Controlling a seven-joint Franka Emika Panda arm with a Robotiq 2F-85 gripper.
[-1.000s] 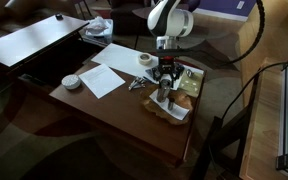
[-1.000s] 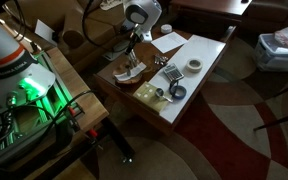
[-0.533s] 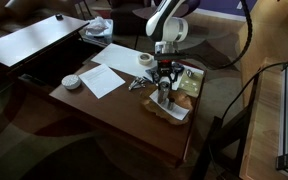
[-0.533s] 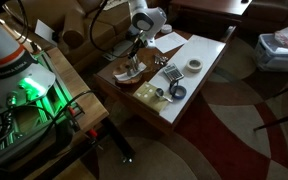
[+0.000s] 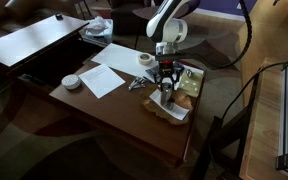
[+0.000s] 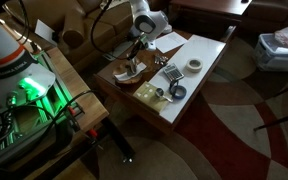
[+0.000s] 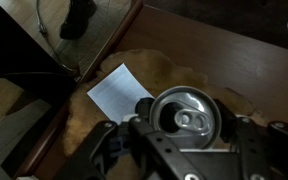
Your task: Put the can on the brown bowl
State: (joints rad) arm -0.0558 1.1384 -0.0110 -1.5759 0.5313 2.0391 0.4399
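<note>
Exterior view: the claw [image 5: 164,86] slanted down from the arm [image 5: 170,22] over the brown bowl [image 5: 181,104], which lay near an edge of the counter [image 5: 104,108]. The can [image 5: 165,95] stood upright between its fingers.
Exterior view: the can [image 6: 128,70] was too small to make out clearly. The claw [image 6: 130,56] sat low over the brown bowl [image 6: 122,76].
Wrist view: the can [image 7: 187,113] showed its silvery top between the fingers [image 7: 112,150]. The claw [image 7: 187,128] was narrowed against it on both sides and appeared to hold it. The brown bowl [image 7: 164,68] lay beneath, with a white paper piece [image 7: 118,90] on it.
Where the can was: gripped over the bowl. Whether its base touched the bowl could not be told.
Step in hand: setting the can down, probably near the end of the task.
Next move: lower gently until the can rests flat, spread the fingers, then rise straight up so the can is not tipped.
</note>
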